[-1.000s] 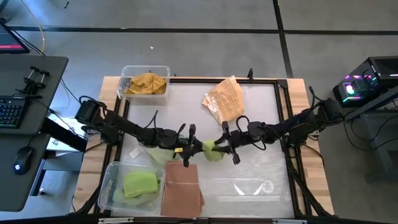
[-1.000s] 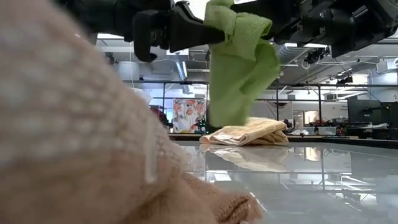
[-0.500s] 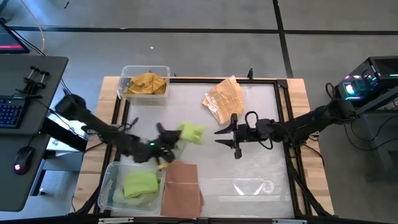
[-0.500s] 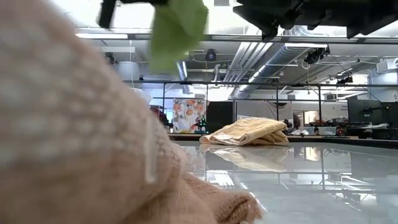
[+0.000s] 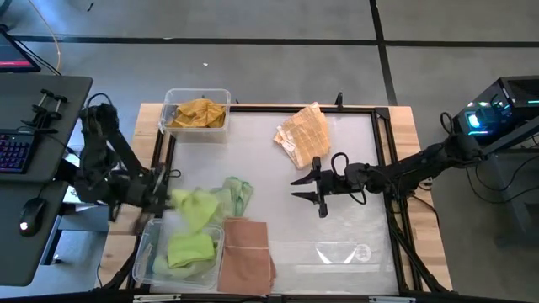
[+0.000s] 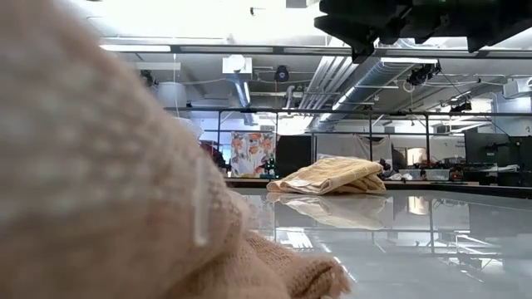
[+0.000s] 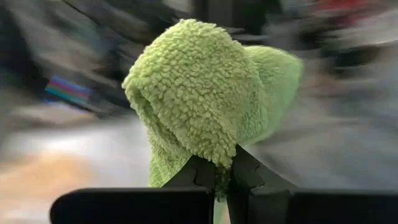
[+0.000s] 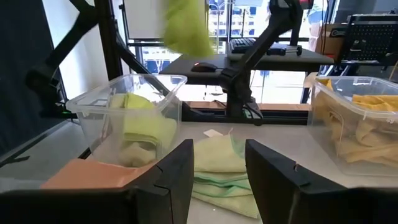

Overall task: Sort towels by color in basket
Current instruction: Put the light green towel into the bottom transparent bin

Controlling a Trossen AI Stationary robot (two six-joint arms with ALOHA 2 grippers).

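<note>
Holding: my left gripper [image 7: 217,180] is clamped shut on a light green towel [image 7: 205,106], above the bin of green towels [image 5: 152,248] at the table's left edge.
Right gripper: my right gripper [image 5: 307,188] hangs mid-table, fingers apart, empty.
Beyond: pale green towel [image 5: 238,192] and salmon towel [image 5: 247,252] lie on the table; peach check towel [image 5: 303,135] farther back; mustard towels in the far bin [image 5: 198,114].

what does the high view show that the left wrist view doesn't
Only the high view shows the mustard towels in their bin, the checked peach towel, the salmon towel, the green-towel bin, and the open right gripper over mid-table. Only the left wrist view shows the fingers pinching cloth. Both show the left gripper holding a green towel.
</note>
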